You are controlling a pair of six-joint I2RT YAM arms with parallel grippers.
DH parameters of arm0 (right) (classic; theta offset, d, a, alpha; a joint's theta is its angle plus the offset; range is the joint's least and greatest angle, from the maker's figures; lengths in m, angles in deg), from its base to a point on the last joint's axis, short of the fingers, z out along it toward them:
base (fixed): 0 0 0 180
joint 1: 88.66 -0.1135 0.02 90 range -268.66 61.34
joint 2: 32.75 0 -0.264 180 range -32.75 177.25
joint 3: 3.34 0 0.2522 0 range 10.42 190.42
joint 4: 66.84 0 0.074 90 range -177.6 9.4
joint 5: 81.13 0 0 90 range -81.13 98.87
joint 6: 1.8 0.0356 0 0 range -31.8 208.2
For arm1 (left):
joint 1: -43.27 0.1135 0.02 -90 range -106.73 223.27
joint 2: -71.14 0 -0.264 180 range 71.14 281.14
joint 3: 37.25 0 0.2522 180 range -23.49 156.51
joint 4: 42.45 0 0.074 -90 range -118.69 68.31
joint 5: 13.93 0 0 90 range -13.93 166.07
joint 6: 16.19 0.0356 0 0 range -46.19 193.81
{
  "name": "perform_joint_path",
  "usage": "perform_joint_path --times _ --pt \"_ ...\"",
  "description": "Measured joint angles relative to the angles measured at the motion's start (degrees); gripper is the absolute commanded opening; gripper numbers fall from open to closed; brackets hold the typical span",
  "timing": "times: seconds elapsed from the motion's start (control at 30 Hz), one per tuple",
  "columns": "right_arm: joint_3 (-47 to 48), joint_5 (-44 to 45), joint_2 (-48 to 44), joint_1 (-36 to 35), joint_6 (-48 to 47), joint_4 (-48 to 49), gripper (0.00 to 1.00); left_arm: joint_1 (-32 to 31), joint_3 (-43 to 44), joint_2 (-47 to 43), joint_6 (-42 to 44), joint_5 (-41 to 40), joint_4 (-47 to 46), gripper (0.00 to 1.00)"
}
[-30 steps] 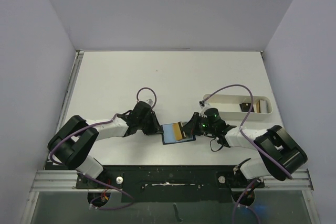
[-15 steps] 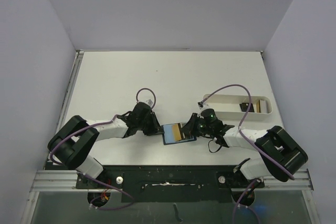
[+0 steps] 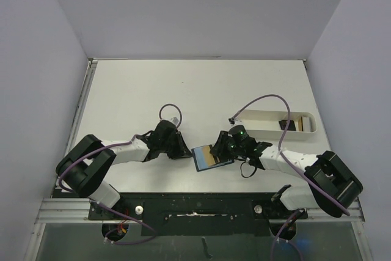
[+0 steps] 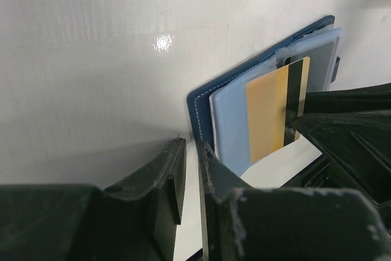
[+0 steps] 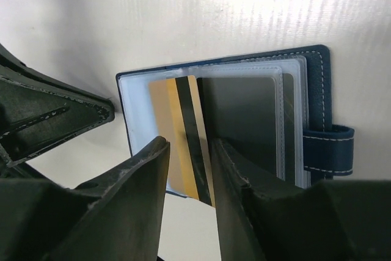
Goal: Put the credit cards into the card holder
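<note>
The navy card holder (image 3: 199,160) lies open between my two grippers, also in the left wrist view (image 4: 201,105) and the right wrist view (image 5: 317,84). A tan credit card with a black stripe (image 5: 164,126) sticks partly out of a light blue pocket, and a dark grey card (image 5: 241,120) sits in the pocket beside it. My right gripper (image 5: 189,151) is open, its fingertips over the tan card's near end; I cannot tell if they touch. My left gripper (image 4: 192,151) is shut to a thin slit with nothing in it, just off the holder's left corner.
A long white tray (image 3: 263,116) stands at the right rear with a dark card (image 3: 286,124) and a tan card (image 3: 299,124) in it. Purple cables loop over both arms. Grey walls enclose the table on three sides.
The card holder has turned and slid slightly to the right, away from my left gripper. My right gripper has moved left over it. The left arm has barely moved.
</note>
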Motion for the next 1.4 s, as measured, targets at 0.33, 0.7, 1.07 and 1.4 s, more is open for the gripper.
perform_joint_path --times 0.33,0.7,1.07,1.4 --pt "3.08 2.51 1.18 -1.90 -1.51 -4.50 0.40 0.00 -0.26 0.13 -0.39 0.81 -0.44 0.13" --pt "5.70 3.23 3.41 -4.50 -2.67 -7.30 0.45 0.00 -0.28 0.94 -0.46 1.88 -1.77 0.13" --pt "6.14 3.45 3.98 -4.74 -4.83 -8.00 0.44 0.00 -0.28 1.07 -0.57 2.21 -2.05 0.13" --pt "8.41 -2.99 9.66 -5.64 -4.90 -0.81 0.46 8.26 -3.76 -4.00 -0.22 2.93 -0.50 0.21"
